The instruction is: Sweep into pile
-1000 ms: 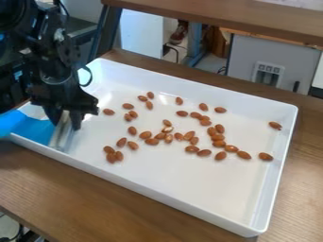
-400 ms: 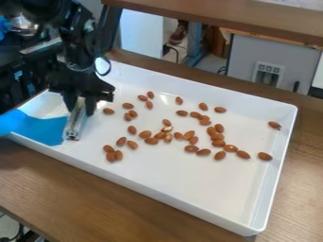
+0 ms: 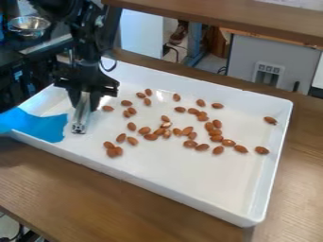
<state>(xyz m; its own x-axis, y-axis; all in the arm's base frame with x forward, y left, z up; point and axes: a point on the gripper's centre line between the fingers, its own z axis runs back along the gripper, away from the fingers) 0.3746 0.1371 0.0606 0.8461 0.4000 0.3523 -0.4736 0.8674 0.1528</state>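
At the upper left of the camera view, the black arm hangs down over the near-left part of a white tray (image 3: 189,191), and its tool (image 3: 84,105) is clamped on an upright, slightly tilted metal bar (image 3: 80,116). One dark finger stands on either side of the bar, whose squared lower end comes down inside the tray, to the left of the almonds (image 3: 144,130) and apart from them.

The almonds lie scattered over the middle and right of the tray floor, not in one pile. Toward the tray's lower left, a few sit close together, some touching. A small group lies toward the far side, one bunch crowds the centre, where one nut looks paler than the rest, and a loose row runs from there toward the right. A single almond rests well apart from the others, near the right wall.

A flat blue sheet (image 3: 41,125) lies across the left corner of the tray, partly over the rim, with its right edge just beside the bar. The tray is rectangular with raised walls and sits at an angle on the wooden bench (image 3: 126,208).

Behind the arm, at the far left, a metal bowl (image 3: 28,26) stands on a dark surface. Beyond the tray are a grey panel (image 3: 246,59) and, along the top, a wooden board (image 3: 221,16).
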